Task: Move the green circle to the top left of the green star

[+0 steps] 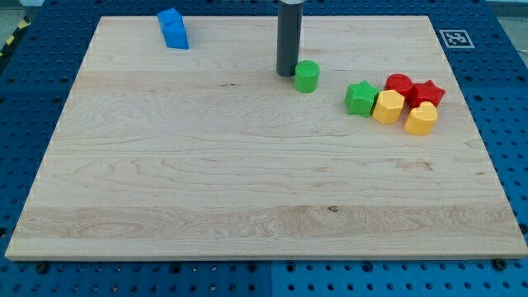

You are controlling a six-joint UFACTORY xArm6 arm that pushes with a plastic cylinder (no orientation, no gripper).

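Nearest me the desk point(206, 206) lies bare; farther up, the green star point(360, 97) heads the cluster at the view's right. The green circle point(307, 76) sits up-left of it, my tip point(286, 73) just beside its left (a bare rod, holding nothing). It looks nearly placed; any next nudge should be small.

No readable text; one fiducial marker point(455, 38)

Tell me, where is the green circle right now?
The green circle sits near the view's top, just right of my tip and up-left of the green star.
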